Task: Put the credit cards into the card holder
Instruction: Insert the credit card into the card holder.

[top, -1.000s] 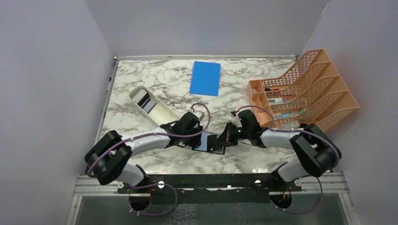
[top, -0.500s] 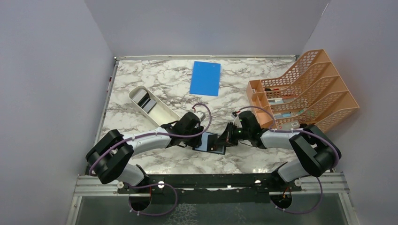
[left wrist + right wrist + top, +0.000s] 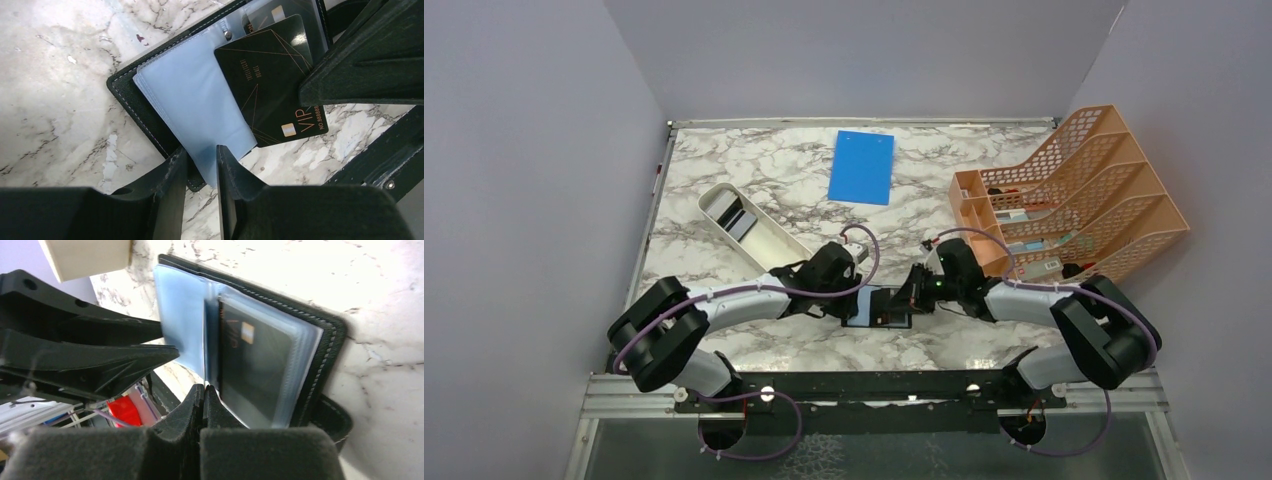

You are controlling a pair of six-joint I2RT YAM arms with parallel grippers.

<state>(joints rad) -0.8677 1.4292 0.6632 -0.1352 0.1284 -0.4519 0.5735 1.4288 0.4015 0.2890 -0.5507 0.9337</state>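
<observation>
Right pincer [image 3: 202,387] gripped the black credit card [image 3: 265,80], not yet seated in the card holder [image 3: 125,100]; left pincer [image 3: 201,152] closed in on its leaf [image 3: 190,105].

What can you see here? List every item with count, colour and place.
Marble-patterned table: one, white-grey, under everything.
Flat blue rectangular board: one, blue, far centre.
White oblong plastic tray: one, white, left of centre.
Orange mesh file rack: one, orange, far right.
Black folding card holder: one, black with grey-blue sleeves, open between the grippers.
Black VIP credit card: one, black, partly over the sleeves.
Left gripper: one, black, partly open around the holder's corner.
Right gripper: one, black, shut on the card.
</observation>
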